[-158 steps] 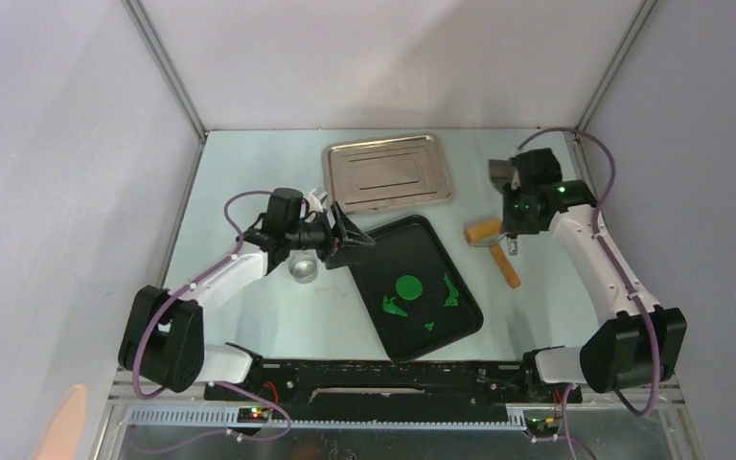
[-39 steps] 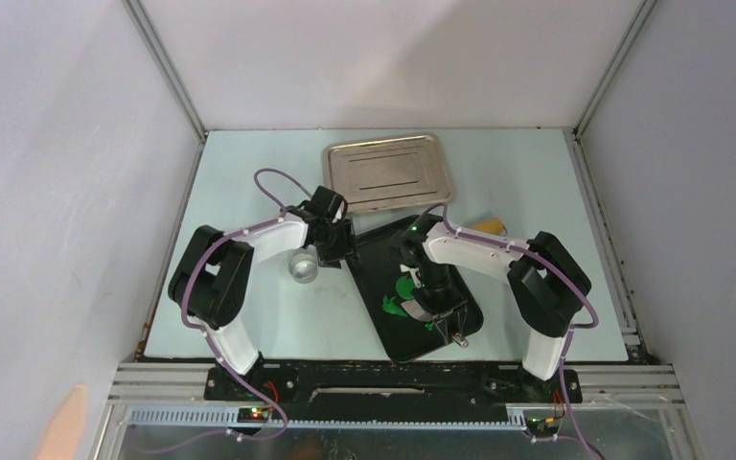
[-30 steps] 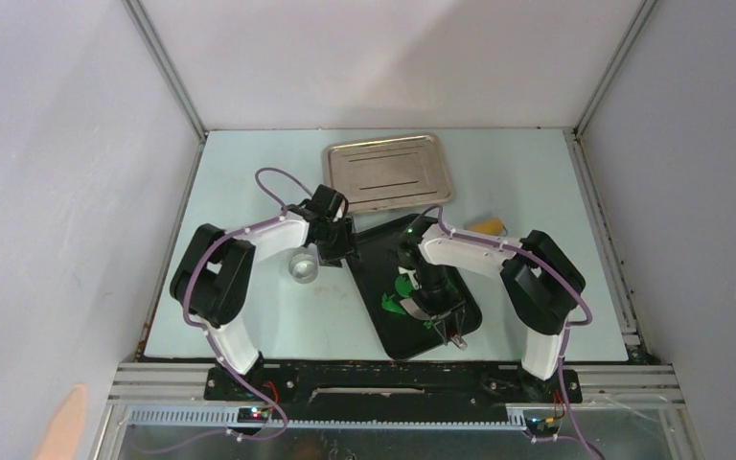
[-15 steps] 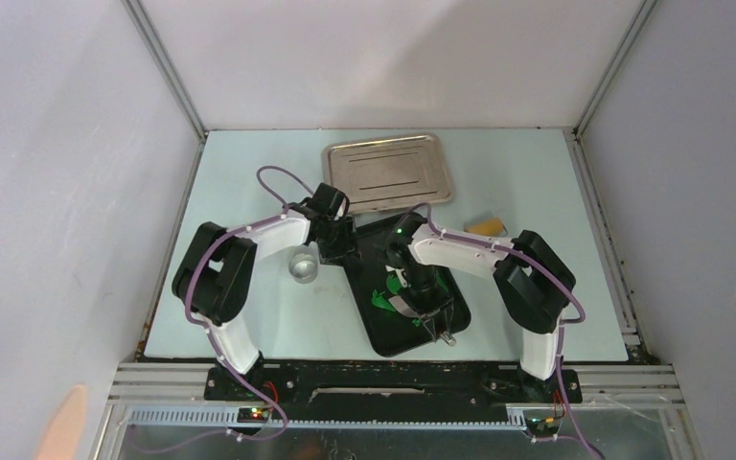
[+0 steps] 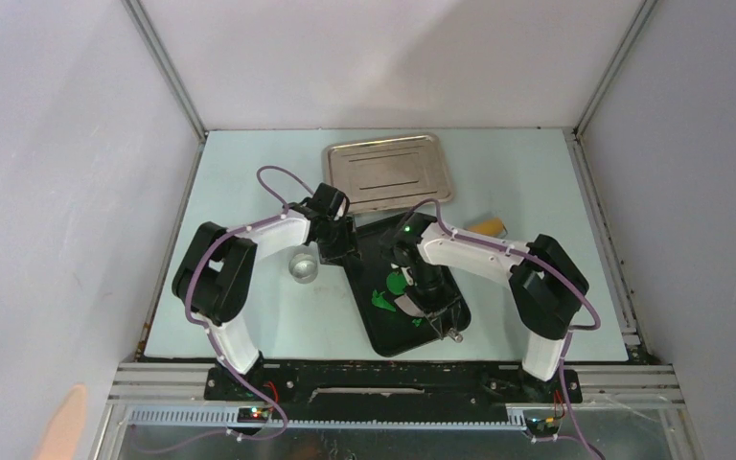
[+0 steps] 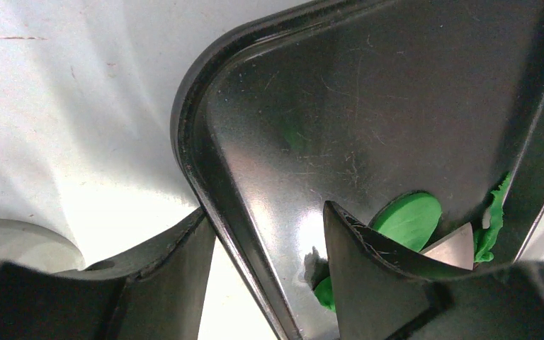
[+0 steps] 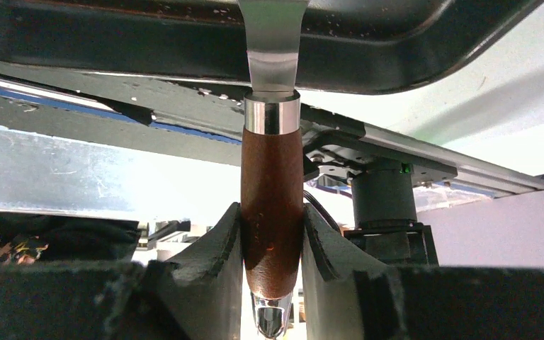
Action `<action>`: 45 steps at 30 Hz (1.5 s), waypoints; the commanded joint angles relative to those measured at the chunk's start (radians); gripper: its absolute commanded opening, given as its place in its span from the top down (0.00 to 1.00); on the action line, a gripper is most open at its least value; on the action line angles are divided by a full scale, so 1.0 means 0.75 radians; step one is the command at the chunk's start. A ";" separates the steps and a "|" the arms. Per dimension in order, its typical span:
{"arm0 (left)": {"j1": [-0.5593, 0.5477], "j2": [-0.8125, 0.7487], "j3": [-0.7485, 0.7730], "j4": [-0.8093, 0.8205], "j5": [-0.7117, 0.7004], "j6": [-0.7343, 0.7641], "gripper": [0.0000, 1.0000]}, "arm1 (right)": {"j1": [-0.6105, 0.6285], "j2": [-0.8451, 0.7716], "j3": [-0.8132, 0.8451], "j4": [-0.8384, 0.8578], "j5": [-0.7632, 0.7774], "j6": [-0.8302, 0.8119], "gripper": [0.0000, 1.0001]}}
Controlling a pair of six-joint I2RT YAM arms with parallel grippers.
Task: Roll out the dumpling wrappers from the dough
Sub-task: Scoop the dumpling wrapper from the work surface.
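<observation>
Straddling the far left corner of the black tray (image 5: pixel 393 333), the left gripper (image 6: pixel 265 212) is seen with its jaws apart: one finger sits outside the rim and one inside, and nothing is clamped. A scraper (image 7: pixel 272 184) with a brown wooden handle is squeezed tight between the fingers of the right gripper (image 7: pixel 273 212), and its metal blade is angled into the tray. The round green wrapper (image 6: pixel 407 219) is spotted flat on the tray floor, right at the blade tip, with jagged green scraps (image 6: pixel 494 212) beside it. A steel tray (image 5: pixel 388 172) and a tan roller (image 5: pixel 487 227) are seen farther back on the table.
</observation>
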 commanded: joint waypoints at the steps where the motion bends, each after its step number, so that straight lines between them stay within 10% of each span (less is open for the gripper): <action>1: -0.013 0.029 0.021 0.003 -0.002 0.027 0.39 | -0.016 -0.065 -0.022 -0.067 0.052 0.020 1.00; 45: -0.017 0.063 0.039 -0.001 0.018 0.041 0.39 | 0.042 0.206 0.237 -0.011 0.061 -0.095 1.00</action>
